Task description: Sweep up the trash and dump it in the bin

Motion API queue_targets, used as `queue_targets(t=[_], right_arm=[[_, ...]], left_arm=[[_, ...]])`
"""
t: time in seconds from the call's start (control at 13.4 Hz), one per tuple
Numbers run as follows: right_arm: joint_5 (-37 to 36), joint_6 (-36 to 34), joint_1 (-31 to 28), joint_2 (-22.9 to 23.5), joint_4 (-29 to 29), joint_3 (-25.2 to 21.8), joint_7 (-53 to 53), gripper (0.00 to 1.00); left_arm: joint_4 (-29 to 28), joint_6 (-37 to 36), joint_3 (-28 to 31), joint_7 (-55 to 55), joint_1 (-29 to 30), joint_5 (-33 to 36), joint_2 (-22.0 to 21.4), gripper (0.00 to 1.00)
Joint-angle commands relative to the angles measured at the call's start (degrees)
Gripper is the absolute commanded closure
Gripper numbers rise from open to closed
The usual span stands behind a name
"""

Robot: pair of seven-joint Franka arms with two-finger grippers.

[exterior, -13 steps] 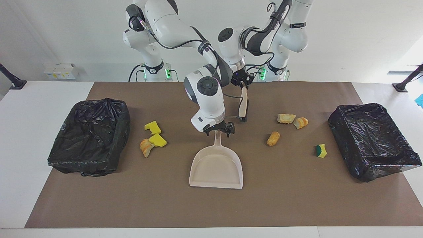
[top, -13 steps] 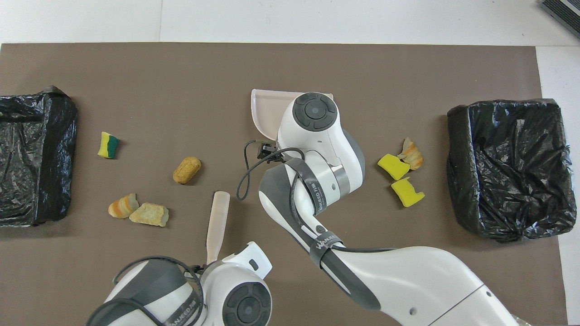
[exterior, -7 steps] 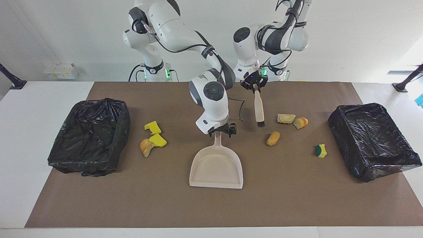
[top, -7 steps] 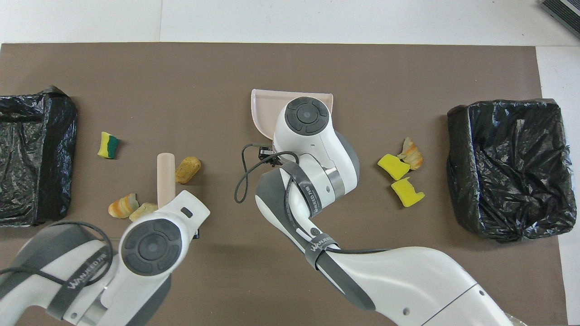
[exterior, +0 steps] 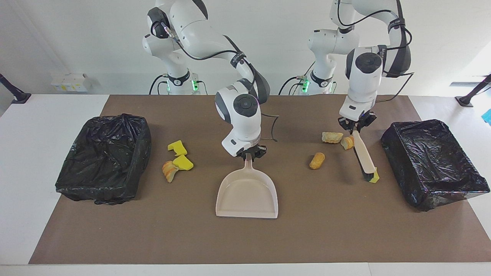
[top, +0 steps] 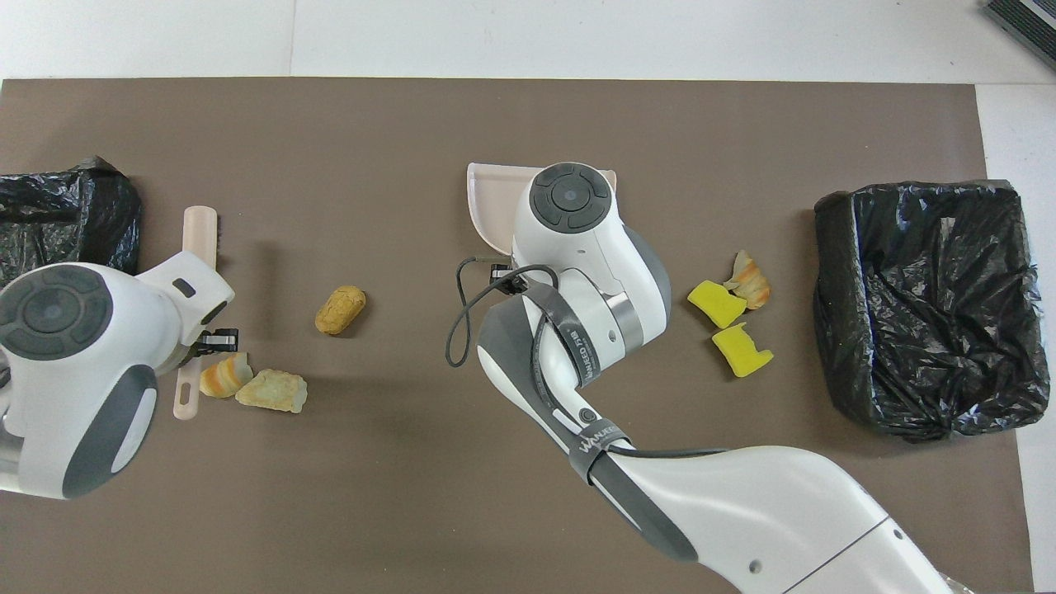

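My right gripper point(exterior: 251, 153) is shut on the handle of the beige dustpan point(exterior: 247, 195), which sits mid-table with its mouth away from the robots. In my left gripper point(exterior: 355, 128), shut, is the beige brush point(exterior: 362, 151). The brush slants down and its bristles are in the air above the yellow-green sponge piece point(exterior: 375, 177). The left arm hides that piece in the overhead view. Three bread-like lumps point(exterior: 332, 137) point(exterior: 348, 142) point(exterior: 317, 160) lie toward the left arm's end. Two yellow sponge chunks point(exterior: 177, 147) point(exterior: 183, 163) and another lump point(exterior: 168, 170) lie toward the right arm's end.
Two bins lined with black bags stand at the table's ends, one point(exterior: 103, 157) by the right arm's end and one point(exterior: 433, 161) by the left arm's end. A brown mat point(exterior: 153, 230) covers the table.
The left arm swung the brush from mid-table to its own end, in the air above the yellow-green sponge piece. The right gripper closed on the dustpan handle, and the pan shifted slightly.
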Motion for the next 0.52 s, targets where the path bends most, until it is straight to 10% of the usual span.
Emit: queue_targets(t=[0.0,0.45], right_arm=[[-2.36,-1.43,-0.53,-2.35,-0.09,0.34,-3.75,1.0],[-1.14,-5.22,-4.49,-15.7,-14.73,0.43,-34.98,1.0]], left_arm=[[3.91,2.34,-0.77,5.62,6.25,0.19,3.04,1.0],[3.39,4.89,-0.86,23.61,11.46,-4.82,7.95,1.0]])
